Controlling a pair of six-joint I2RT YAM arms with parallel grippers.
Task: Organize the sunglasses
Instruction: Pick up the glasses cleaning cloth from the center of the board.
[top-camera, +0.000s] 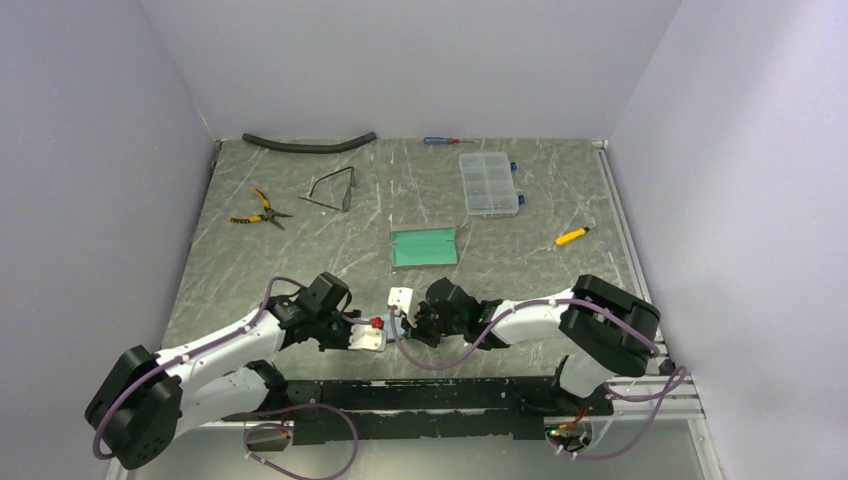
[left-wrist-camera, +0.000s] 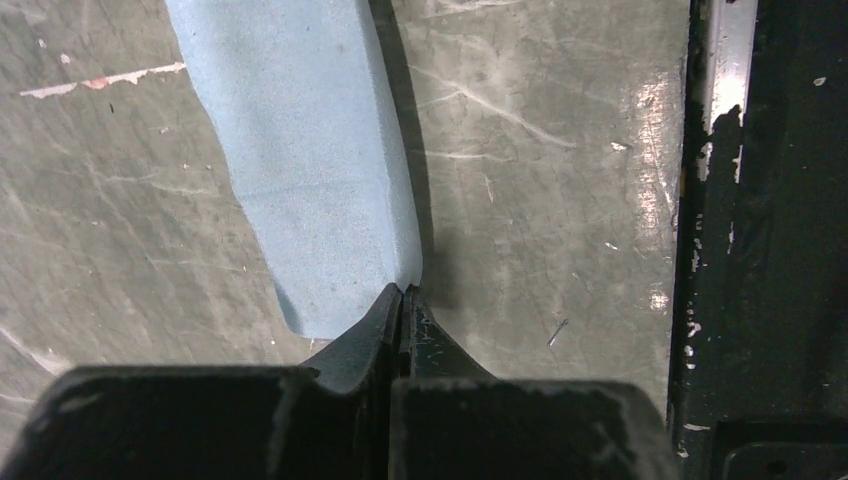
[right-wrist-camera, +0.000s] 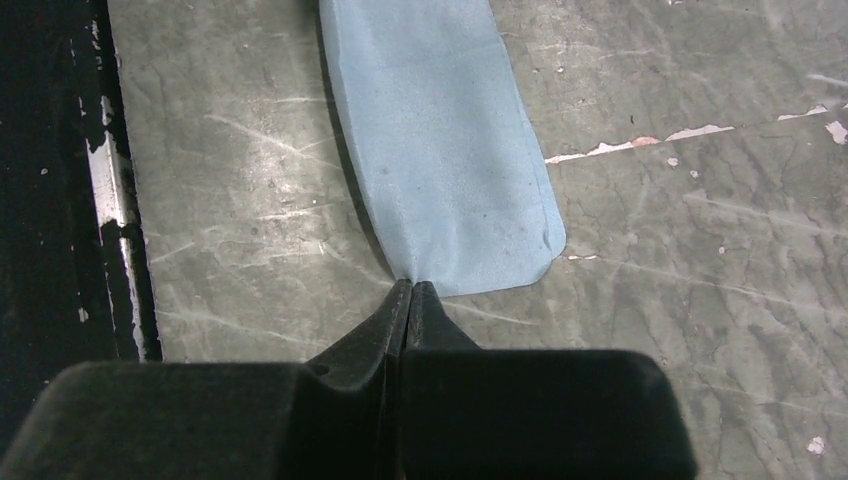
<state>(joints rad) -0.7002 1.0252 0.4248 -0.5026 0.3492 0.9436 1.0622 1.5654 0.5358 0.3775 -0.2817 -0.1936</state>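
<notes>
Left gripper (left-wrist-camera: 402, 292) and right gripper (right-wrist-camera: 412, 285): both sitting pinched shut on the pale blue sheet, low at the near edge, well apart from the sunglasses (top-camera: 333, 190) lying far left (just right of the pliers (top-camera: 258, 208)). Probably risking a bent or skidding wire frame by clamping hard on such thin arms, and a jam at the open case (top-camera: 424, 247) if lowering them unfolded.

Table (top-camera: 520, 270): I read it as grey-green, marbled with pale veins and white scratches.
Sunglasses (top-camera: 333, 190): thin dark frame, greyish lenses.
Pliers (top-camera: 258, 209): yellow handles.
Open case (top-camera: 425, 247): teal lining.
Hose (top-camera: 308, 144): dark.
Screwdriver (top-camera: 440, 141): blue handle, some red.
Left arm (top-camera: 230, 350) and right arm (top-camera: 530, 320): white links, black joints, purple cables.
On my wrist feeds: a pale blue sheet (left-wrist-camera: 310, 170).
</notes>
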